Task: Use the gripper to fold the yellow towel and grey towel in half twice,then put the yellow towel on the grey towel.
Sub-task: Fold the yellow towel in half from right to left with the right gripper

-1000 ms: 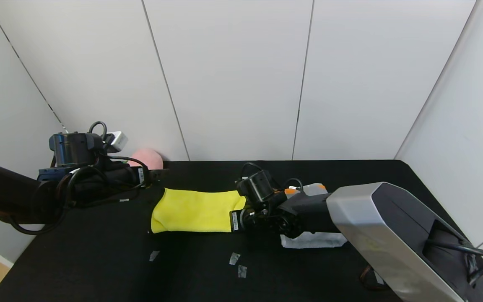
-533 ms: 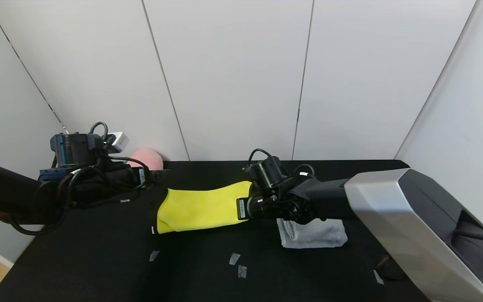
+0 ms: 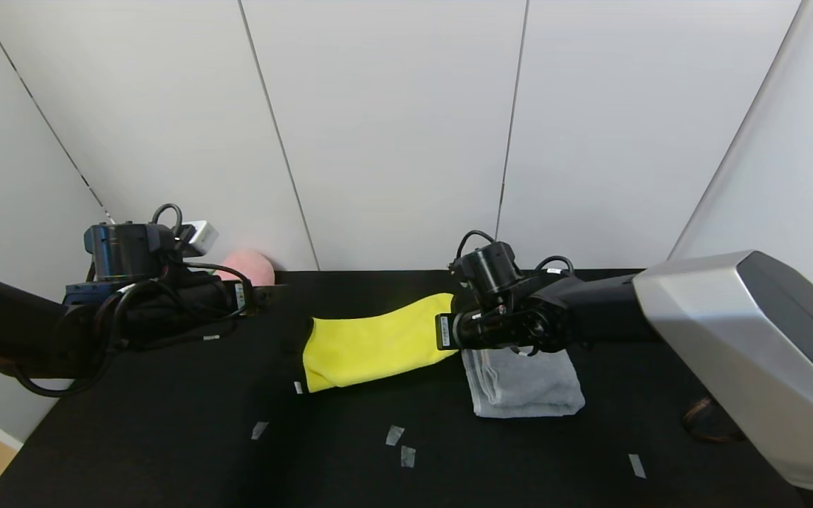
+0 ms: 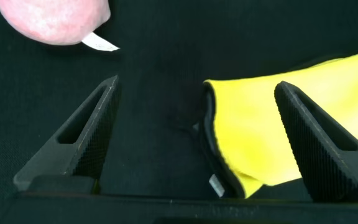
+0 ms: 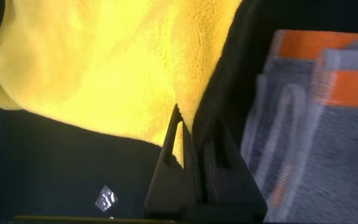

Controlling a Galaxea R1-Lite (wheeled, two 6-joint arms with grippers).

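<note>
While your right gripper [image 3: 449, 330] stays pinched on the yellow towel [image 3: 371, 342], it reaches low across mid-table.
Yellow towel hangs folded, trailing left; grey towel [image 3: 526, 381] lies folded just beside it. Left gripper [image 4: 197, 143] waits spread wide near the table's left edge.

High head view; close wrist views sharing yellow towel [image 3: 371, 346].

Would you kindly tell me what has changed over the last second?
The right gripper, shut on the yellow towel, lifted its end and dragged it right toward the folded grey towel, now uncovered. The open left gripper, the grey towel and the pink plush stayed put.
</note>
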